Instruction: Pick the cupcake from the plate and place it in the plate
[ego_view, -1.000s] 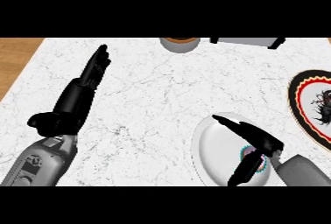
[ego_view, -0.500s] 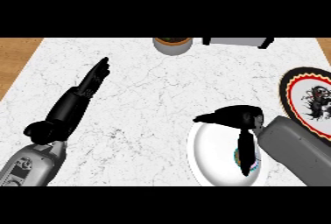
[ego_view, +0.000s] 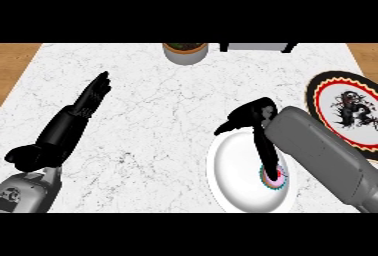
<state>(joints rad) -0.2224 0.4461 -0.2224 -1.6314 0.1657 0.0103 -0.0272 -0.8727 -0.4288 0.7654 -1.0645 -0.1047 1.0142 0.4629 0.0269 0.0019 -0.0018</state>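
Right thumb over cupcake (ego_view: 274, 178), fingers clear of it, white plate (ego_view: 236, 175)

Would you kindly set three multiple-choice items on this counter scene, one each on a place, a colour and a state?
1. Where is the cupcake?
A. on the white plate
B. on the patterned plate
C. on the bare counter

2. What colour is the patterned plate's outer rim?
A. blue
B. black
C. green

3. How is the left hand?
A. curled round a cup
B. pressing a plate
C. open, fingers straight

Key: 1 A, the cupcake sits at the white plate's right side under the right hand; 2 B, a black band edges it; 3 C, it holds nothing.
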